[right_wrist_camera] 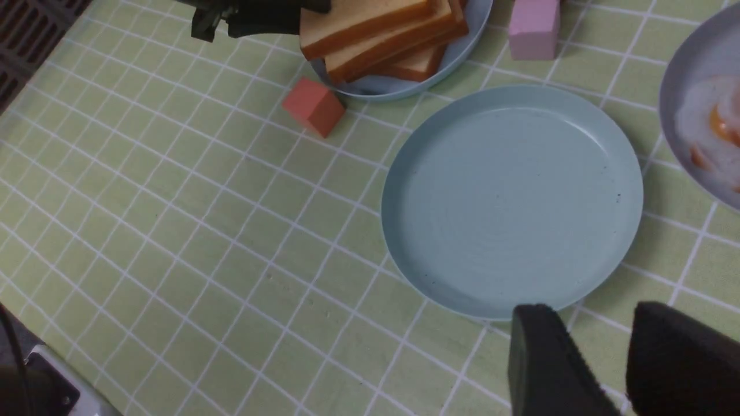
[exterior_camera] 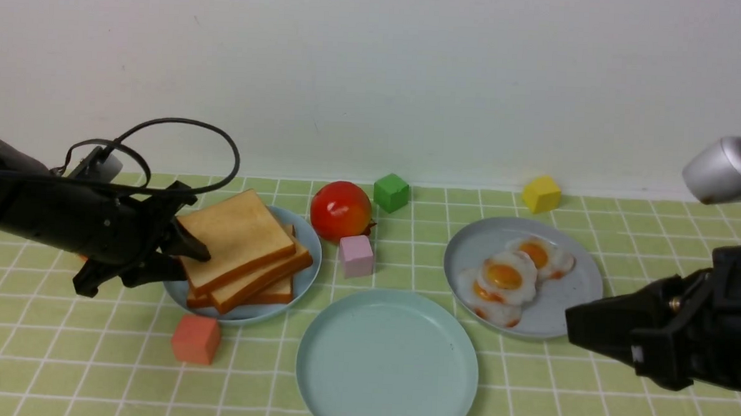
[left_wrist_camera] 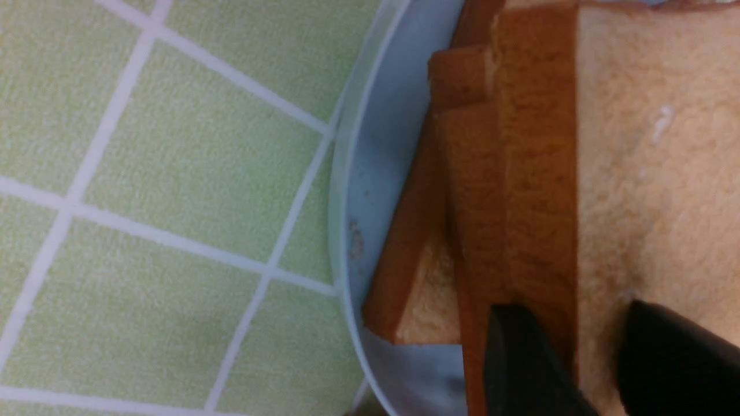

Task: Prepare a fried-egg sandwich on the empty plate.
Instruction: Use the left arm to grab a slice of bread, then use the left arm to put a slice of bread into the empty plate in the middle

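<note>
The empty pale teal plate point(exterior_camera: 338, 381) lies at the front centre, also in the right wrist view point(right_wrist_camera: 509, 202). Several toast slices are stacked on a pale blue plate point(exterior_camera: 305, 280) at the left. My left gripper point(exterior_camera: 187, 262) is closing on the left edge of the top toast slice point(exterior_camera: 238, 233), one finger on its face and one under its crust; the left wrist view shows that slice point(left_wrist_camera: 653, 144) in the gripper point(left_wrist_camera: 578, 312). Toy fried eggs point(exterior_camera: 505, 276) lie on a grey-blue plate point(exterior_camera: 566, 298) at the right. My right gripper point(exterior_camera: 570, 328) is open and empty, near the teal plate's edge point(right_wrist_camera: 584, 315).
A red tomato point(exterior_camera: 340, 210), a green cube point(exterior_camera: 390, 192) and a yellow cube point(exterior_camera: 540, 193) sit towards the back. A pink cube point(exterior_camera: 356, 255) stands between the plates. An orange-red cube point(exterior_camera: 196, 338) sits in front of the toast plate. A white wall rises behind.
</note>
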### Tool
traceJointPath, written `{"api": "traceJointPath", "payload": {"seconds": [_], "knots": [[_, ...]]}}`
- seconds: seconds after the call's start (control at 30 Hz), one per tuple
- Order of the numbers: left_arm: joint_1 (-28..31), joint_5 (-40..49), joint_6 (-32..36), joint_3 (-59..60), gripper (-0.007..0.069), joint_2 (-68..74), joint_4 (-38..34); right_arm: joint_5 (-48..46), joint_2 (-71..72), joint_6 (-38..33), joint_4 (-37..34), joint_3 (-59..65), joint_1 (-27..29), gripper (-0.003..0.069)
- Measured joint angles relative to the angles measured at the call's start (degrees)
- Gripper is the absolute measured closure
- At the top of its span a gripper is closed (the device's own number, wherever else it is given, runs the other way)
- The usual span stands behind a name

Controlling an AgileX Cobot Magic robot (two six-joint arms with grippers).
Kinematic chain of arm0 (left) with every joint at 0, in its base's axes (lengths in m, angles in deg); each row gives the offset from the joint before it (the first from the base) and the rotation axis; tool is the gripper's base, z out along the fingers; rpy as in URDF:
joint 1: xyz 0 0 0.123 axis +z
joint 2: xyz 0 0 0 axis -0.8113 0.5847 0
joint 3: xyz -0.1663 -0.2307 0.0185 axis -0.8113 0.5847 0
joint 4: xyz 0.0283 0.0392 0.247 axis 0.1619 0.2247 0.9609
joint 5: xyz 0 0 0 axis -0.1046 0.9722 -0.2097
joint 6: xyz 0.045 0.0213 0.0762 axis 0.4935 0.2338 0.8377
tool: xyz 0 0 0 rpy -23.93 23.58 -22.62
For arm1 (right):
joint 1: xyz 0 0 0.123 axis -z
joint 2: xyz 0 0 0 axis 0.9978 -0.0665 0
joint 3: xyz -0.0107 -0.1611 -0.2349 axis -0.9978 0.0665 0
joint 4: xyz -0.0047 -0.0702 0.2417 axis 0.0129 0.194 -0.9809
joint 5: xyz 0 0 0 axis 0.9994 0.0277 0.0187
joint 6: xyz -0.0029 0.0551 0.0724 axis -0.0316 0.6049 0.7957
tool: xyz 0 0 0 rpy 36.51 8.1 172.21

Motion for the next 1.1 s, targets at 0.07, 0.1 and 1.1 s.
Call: {"api": "traceJointPath", "payload": {"seconds": [0.07, 0.1, 1.1], "knots": [[0.0, 0.3, 0.1, 0.0, 0.0463, 0.0, 0.0, -0.1, 0.0, 0.0, -0.2, 0.0, 0.0, 0.0418], [0.0, 0.6, 0.1, -0.1, 0.0485, -0.1, 0.2, -0.1, 0.0, 0.0, -0.3, 0.0, 0.0, 0.0418], [-23.2, 4.0, 11.2, 0.0, 0.0505, -4.0, 3.1, 2.8, 0.0, -0.9, -0.5, 0.0, 0.0, 0.0418]]}}
